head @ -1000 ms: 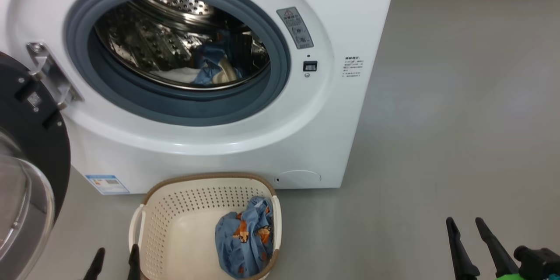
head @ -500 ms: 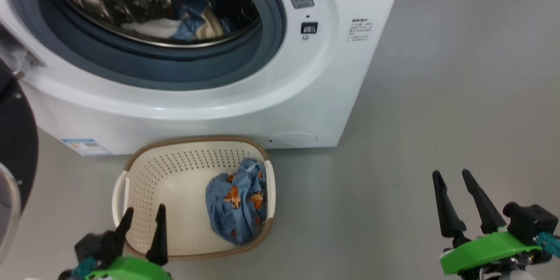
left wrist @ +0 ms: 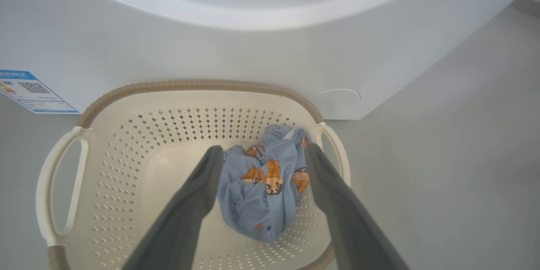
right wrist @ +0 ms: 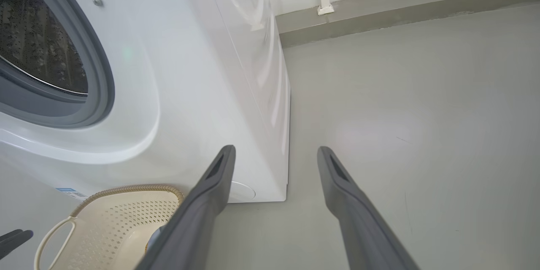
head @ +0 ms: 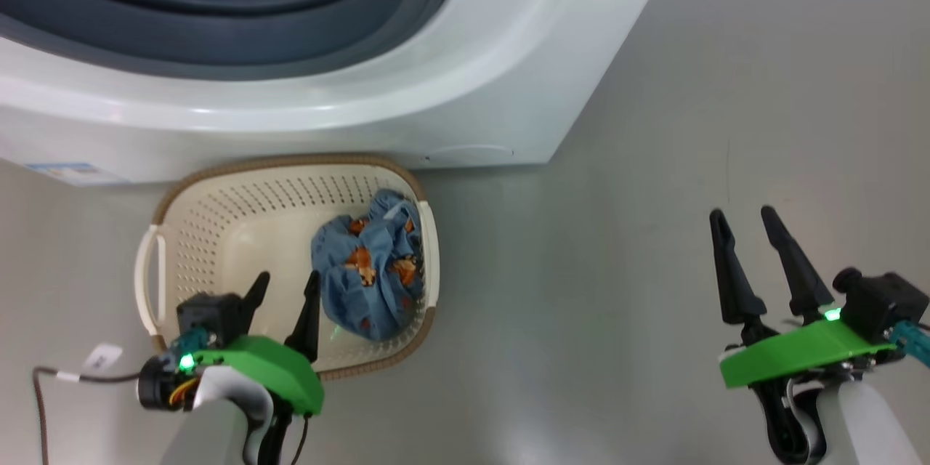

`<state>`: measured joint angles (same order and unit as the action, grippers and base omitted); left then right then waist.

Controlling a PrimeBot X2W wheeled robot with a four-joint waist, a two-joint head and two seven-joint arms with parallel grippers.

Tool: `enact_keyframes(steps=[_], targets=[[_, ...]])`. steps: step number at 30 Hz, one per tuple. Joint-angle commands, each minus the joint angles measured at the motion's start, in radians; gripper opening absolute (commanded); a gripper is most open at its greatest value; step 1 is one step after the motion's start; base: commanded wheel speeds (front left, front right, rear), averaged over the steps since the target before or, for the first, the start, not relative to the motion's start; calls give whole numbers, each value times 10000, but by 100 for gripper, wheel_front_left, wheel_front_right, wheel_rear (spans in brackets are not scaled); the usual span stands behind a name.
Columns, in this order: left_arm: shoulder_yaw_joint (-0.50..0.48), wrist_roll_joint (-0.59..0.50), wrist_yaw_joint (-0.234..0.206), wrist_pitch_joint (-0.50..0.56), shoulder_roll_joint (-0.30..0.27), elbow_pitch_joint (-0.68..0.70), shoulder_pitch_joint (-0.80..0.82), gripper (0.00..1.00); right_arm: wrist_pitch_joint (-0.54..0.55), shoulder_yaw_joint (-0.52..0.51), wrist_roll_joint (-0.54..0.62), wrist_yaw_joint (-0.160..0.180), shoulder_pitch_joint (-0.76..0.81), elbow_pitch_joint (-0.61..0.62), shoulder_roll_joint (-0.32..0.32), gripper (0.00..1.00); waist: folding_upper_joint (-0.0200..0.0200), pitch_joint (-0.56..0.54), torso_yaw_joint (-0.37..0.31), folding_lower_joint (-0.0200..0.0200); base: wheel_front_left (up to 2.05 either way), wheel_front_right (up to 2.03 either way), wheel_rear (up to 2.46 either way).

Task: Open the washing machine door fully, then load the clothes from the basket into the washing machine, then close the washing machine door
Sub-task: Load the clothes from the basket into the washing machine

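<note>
Left wrist view: left tool [left wrist: 263, 148] spread wide and empty, poised over the clothes [left wrist: 261, 194].
Right tool [head: 743, 213]: also wide, empty, over bare floor [head: 617, 290], well apart from the basket [head: 290, 160].
Clothes: one bundle lying in the basket's right side, just before the washing machine [head: 472, 87].
Done: machine's opening stands uncovered, so the door is judged open.
Remaining: grasp the bundle, load it, close the door.

The left gripper [head: 288, 276] and right gripper [head: 743, 213] each have two long black pointy fingers [head: 732, 269] on a bright green block [head: 799, 352]. The arms [head: 861, 421] are white. A dark cable [head: 109, 378] loops at the lower left.
</note>
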<state>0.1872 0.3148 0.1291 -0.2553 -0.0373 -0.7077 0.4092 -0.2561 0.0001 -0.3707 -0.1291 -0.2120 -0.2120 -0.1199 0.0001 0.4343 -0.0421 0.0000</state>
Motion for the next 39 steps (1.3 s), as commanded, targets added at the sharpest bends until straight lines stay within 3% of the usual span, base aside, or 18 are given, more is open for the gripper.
enact_keyframes(steps=[1, 10, 23, 39], targets=[[-3, 215, 15, -65, -239, -291, 497, 100, -57, 261, 64, -16, -297, 286, -4, 100, -1, 927, -172, 0, 0, 0, 0], [1238, 926, 15, -65, -450, -1493, 1956, 100, -57, 492, 110, -16, -1093, 379, 21, 100, -1, 2047, -385, 0, 0, 0, 0], [3768, 2572, 15, -65, -974, -2803, 3855, 100, -57, 704, 126, -16, -1918, 544, 98, 100, -1, 3498, -881, 0, 0, 0, 0], [6656, 4927, 15, -65, -1724, -3411, 5340, 100, -57, 910, 126, -16, -2176, 746, 221, 100, -1, 4321, -1453, 0, 0, 0, 0]])
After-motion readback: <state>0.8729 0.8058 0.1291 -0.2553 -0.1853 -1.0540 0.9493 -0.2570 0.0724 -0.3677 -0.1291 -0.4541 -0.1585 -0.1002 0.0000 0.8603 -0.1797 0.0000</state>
